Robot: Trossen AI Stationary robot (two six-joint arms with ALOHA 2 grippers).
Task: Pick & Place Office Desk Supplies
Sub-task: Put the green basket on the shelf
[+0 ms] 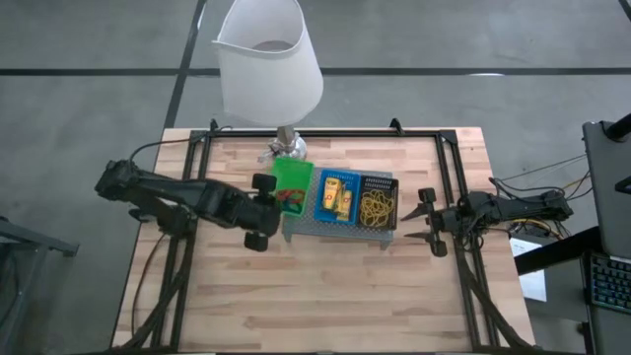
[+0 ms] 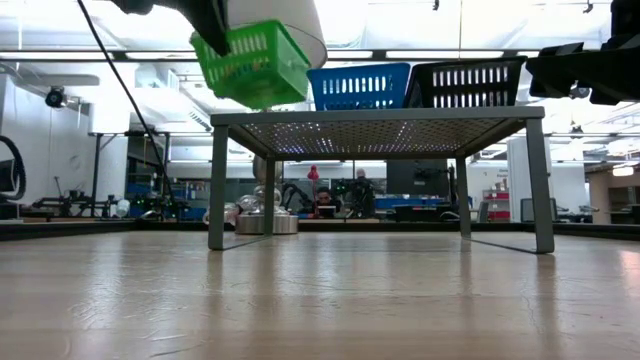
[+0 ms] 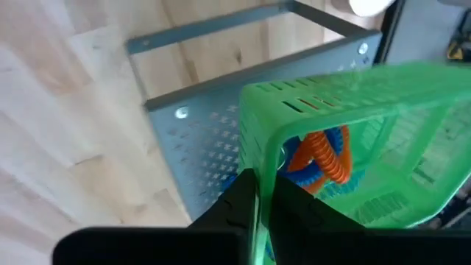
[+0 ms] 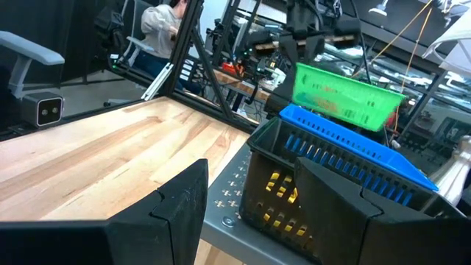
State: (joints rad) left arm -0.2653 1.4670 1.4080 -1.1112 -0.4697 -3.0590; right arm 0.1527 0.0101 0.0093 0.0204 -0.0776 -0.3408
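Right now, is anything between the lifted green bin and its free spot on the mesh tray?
Nothing visible: the green bin, pinched by the left gripper, hangs tilted over the grey mesh tray beside the blue bin.

The table point(image 1: 325, 286) is pale wood planks with a faint sheen. On it, the tray point(image 2: 380, 125) at centre is matt grey perforated metal. The green bin point(image 3: 368, 118), blue bin point(image 4: 346, 151) and black bin point(image 4: 294, 188) are slotted, slightly glossy plastic. The lamp shade point(image 1: 266, 59) at upper centre looks smooth, matt white.
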